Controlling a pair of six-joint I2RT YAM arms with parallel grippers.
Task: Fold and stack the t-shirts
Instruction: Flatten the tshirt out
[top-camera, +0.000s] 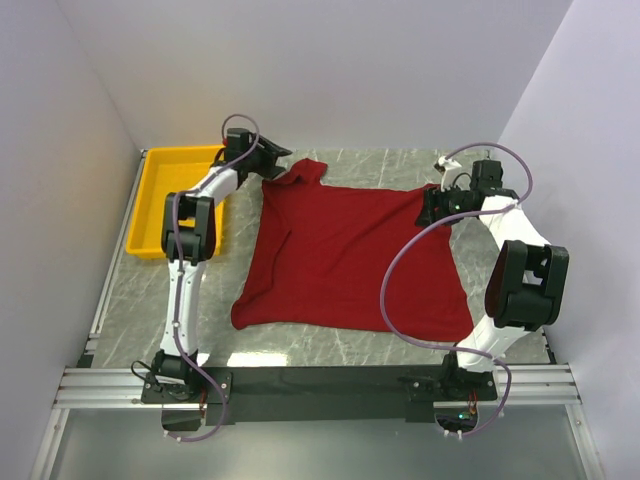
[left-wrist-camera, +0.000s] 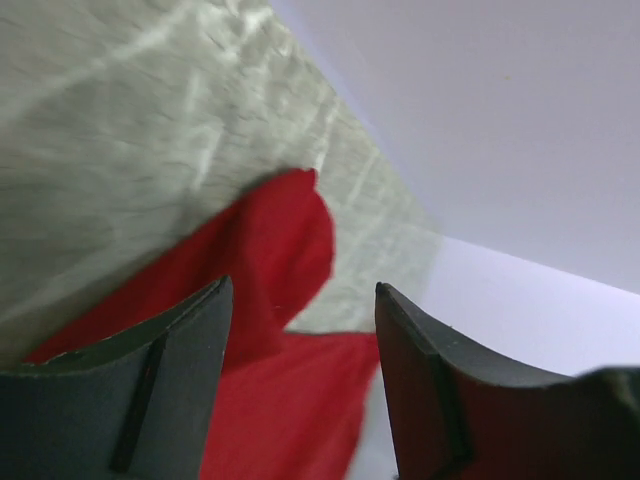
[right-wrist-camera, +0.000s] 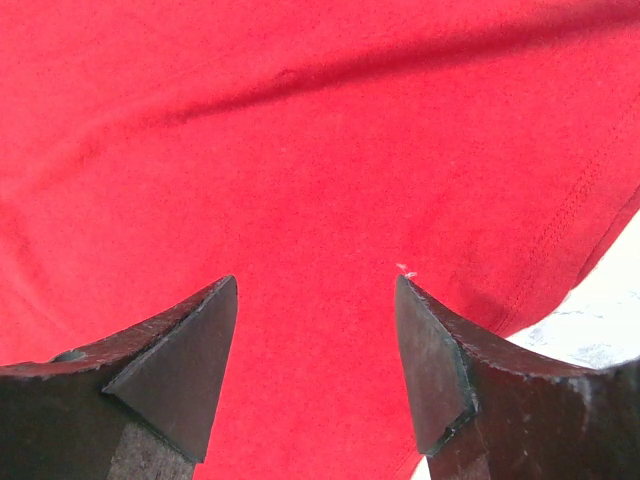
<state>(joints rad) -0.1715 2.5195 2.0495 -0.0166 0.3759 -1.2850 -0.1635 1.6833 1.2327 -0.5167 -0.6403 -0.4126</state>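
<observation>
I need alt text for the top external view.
A plain dark red cloth t-shirt lies spread on a grey marbled table. The robot's left hand and right hand are at its far corners; a yellow plastic tray sits far left.

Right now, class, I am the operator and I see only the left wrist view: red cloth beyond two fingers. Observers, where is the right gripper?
Observer: The right gripper hangs open over the t-shirt's far right corner.
Operator: Is the shirt folded?
Observer: No, it lies spread out on the table.
Operator: Anything beside my arm?
Observer: A yellow tray sits left of the left gripper.
</observation>
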